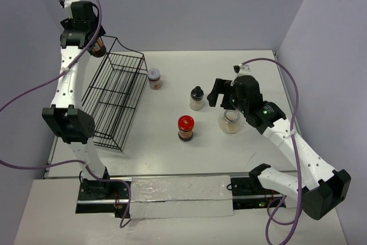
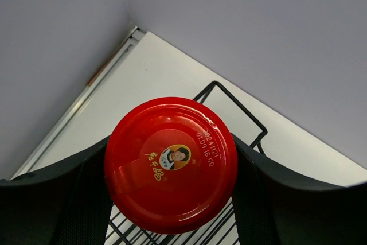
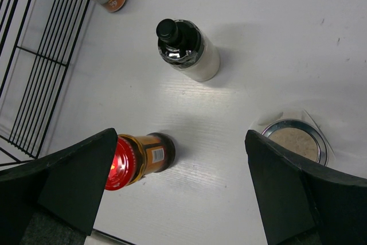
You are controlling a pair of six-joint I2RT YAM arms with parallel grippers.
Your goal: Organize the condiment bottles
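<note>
Our left gripper (image 2: 172, 199) clamps a red-lidded jar (image 2: 171, 159), with the wire rack (image 2: 241, 113) just below. Our right gripper (image 3: 183, 199) hangs spread apart. The wide beige jar (image 3: 295, 140) sits beside one finger, the other red-lidded jar (image 3: 135, 160) beside the opposite finger, and the black-capped bottle (image 3: 189, 50) ahead.

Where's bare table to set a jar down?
Free: far strip between silver-lidded jar and back wall; near strip between red-lidded jar and table edge. Crowded mid-right: black-capped bottle, red-lidded jar, wide clear jar by right gripper. Left gripper holds the other red jar.
</note>
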